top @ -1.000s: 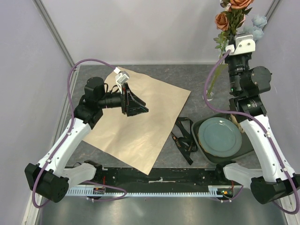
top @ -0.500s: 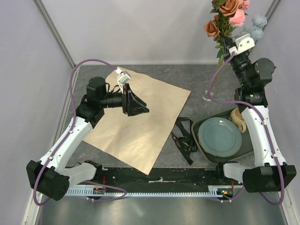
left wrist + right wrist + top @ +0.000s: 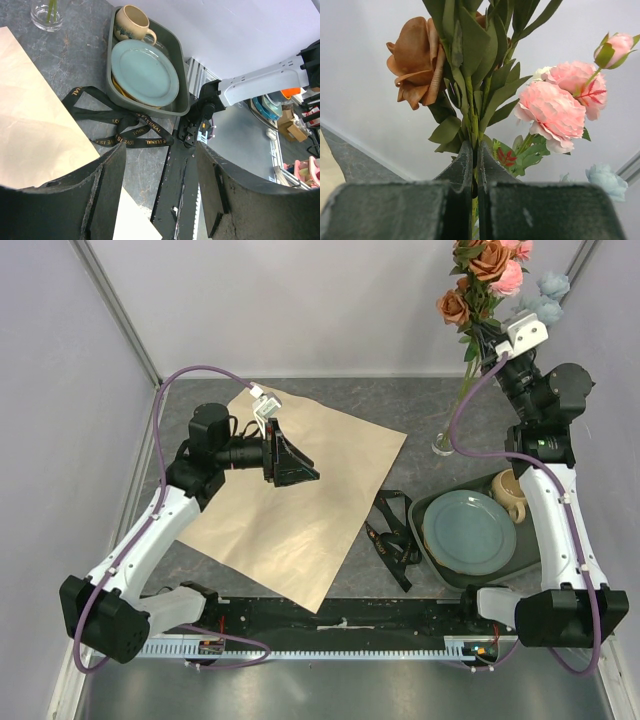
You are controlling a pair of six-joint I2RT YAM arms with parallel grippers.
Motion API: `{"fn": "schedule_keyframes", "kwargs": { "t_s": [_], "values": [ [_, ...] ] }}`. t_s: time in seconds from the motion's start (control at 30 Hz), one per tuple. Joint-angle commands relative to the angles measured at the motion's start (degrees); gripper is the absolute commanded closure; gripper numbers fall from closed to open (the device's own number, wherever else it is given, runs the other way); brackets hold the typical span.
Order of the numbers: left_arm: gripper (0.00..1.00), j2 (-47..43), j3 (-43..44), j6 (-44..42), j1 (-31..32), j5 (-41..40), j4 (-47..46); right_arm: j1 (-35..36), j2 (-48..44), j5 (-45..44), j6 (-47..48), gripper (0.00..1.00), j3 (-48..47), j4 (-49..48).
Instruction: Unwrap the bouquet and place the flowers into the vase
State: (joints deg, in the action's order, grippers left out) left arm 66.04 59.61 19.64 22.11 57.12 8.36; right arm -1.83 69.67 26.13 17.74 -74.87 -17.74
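Risk, vase tipping: the flowers [image 3: 485, 270] are long and top-heavy and the vase [image 3: 443, 445] is small. If the right gripper [image 3: 488, 332] moves sideways while the stems lean on the rim, I think the vase may fall or slide.
Risk, stems missing: from above a few thin stems are seen reaching the glass. Other stems may stay outside the rim if the bundle is lowered at this slant.
Risk, release: letting go this high could let the blooms flop over and pull the stems out.
Right arm pose: stretched up tall, with the wrist bent so that the fingers point up and toward the back wall.
Right gripper: closed tight on the green stems, with the blooms just above its fingertips in the wrist view.
Flowers: held in this gripper, leaning, with the heads above it and the stem ends far below.
Vase: on the table well below the right gripper; green stem ends show inside it.
Left arm pose: bent at the elbow, forearm about level, with the wrist turned toward the right arm's side.
Left gripper [image 3: 300, 472]: jaws spread apart and holding nothing.
Paper [image 3: 290, 510]: spread flat under the left gripper.
Ribbon [image 3: 145, 142]: loose on the table ahead of the left gripper, just before the tray [image 3: 182, 95].
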Motion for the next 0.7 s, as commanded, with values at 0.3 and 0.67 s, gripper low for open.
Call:
{"fn": "schedule_keyframes", "kwargs": {
  "t_s": [0.3, 0.67],
  "values": [
    [0.36, 0.84, -0.11, 1.02, 0.22, 1.50, -2.30, -2.57, 2.40, 5.95, -3.32, 1.00, -0.01, -3.97],
    [0.36, 1.11, -0.02, 1.10, 0.22, 1.85, -2.30, -3.01, 3.45, 6.65, -1.57, 1.00, -0.80, -2.57]
  ]
}}
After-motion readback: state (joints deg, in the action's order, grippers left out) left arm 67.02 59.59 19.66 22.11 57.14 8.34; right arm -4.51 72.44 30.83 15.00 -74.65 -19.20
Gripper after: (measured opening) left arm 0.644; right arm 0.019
